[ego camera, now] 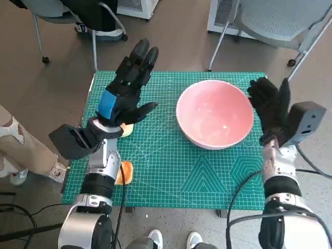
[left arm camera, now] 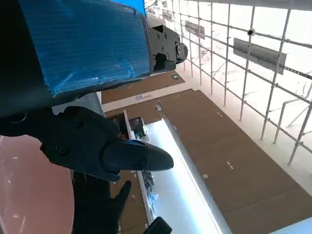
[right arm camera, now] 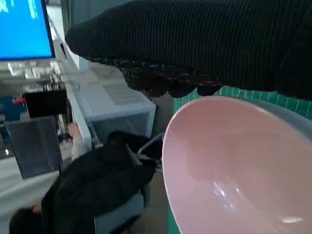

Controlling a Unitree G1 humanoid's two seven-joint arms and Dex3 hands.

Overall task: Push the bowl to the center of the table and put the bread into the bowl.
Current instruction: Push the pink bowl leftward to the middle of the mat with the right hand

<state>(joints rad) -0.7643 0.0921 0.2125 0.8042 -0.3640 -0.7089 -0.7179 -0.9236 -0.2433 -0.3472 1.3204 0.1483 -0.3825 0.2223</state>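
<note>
On the green cutting mat (ego camera: 171, 171) that covers your worktop, the pink bowl (ego camera: 215, 113) sits right of the middle, toward the far edge, and it holds nothing. Your right hand (ego camera: 271, 105) stands upright just beside the bowl's right rim, fingers spread and holding nothing; whether the glove touches the rim you cannot tell from the head view. From the right wrist view the glove (right arm camera: 195, 44) hangs just over the bowl's rim (right arm camera: 195, 105), very close to it.

Your left hand (ego camera: 127, 85) hovers over the left part of the mat, fingers stretched out toward the far edge and apart, thumb pointing toward the bowl, with nothing in its grip. The bread (ego camera: 124, 174) lies at the near left side of the mat, partly hidden behind your left forearm (ego camera: 101, 166). Another pale piece (ego camera: 127, 129) peeks out just under the left wrist; what it is you cannot tell.

Beyond the worktop stand two chairs, a grey one (ego camera: 280, 21) at the far right.
</note>
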